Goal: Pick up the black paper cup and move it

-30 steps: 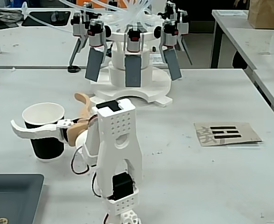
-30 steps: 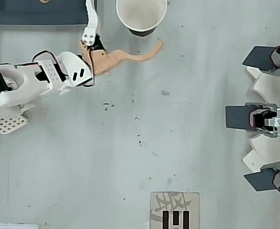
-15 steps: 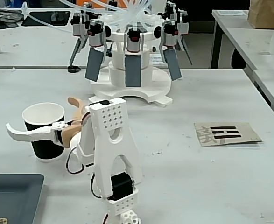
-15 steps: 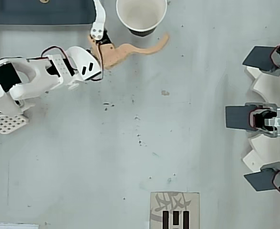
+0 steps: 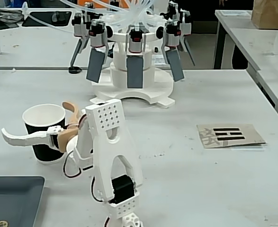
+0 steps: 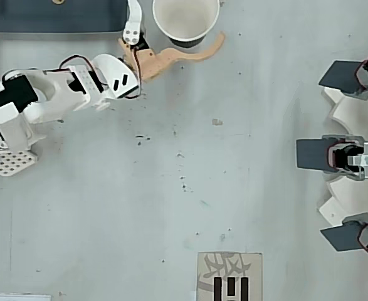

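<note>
Looking down from the overhead view, you had the gripper (image 6: 174, 28) spread wide, its two fingers well apart and nothing clamped between them. The black paper cup (image 6: 185, 20) stood upright in that opening, its white inside facing the camera at the top edge of the picture. Your tan finger (image 6: 182, 54) curved along the cup's lower side, right against its wall or just short of it; I could not tell which. Your white finger (image 6: 132, 22) ran up the cup's left side with a visible gap of bare table between them. In the fixed view the same gripper (image 5: 37, 120) reached out to the left of the white arm (image 5: 108, 156), with the white finger (image 5: 27, 137) crossing in front of the cup (image 5: 44, 130) and the tan finger (image 5: 72, 109) curling behind it. The cup rested on the grey table (image 5: 191, 175), not lifted. Below and left of the gripper in that view lay a dark tray (image 5: 11, 198). Far off to the right of the gripper lay a card with black bars (image 5: 229, 135). Beyond the gripper, at the back of the table, stood a white rig with hanging grey paddles (image 5: 134, 71).
</note>
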Robot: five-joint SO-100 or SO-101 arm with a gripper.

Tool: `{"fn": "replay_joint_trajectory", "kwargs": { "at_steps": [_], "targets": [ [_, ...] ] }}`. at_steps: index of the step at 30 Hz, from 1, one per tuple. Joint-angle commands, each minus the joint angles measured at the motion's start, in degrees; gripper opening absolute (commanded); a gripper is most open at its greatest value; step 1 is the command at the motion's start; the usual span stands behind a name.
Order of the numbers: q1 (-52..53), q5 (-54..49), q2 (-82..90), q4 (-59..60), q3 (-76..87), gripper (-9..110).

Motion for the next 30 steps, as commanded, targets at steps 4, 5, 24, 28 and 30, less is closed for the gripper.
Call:
{"fn": "replay_joint_trajectory", "kwargs": {
  "at_steps": [4,5,24,28,30],
  "targets": [
    [-1.05,0.79,-0.26,0.09,-2.99,54],
    [-1.14,0.88,-0.53,0.18,-3.16,54],
    [-2.11,1.67,-3.78,0.62,-5.45,41],
    [-2.11,2.02,-4.04,0.53,-5.45,36],
    [-2.11,2.20,-4.31,0.53,-5.45,33]
  ]
}}
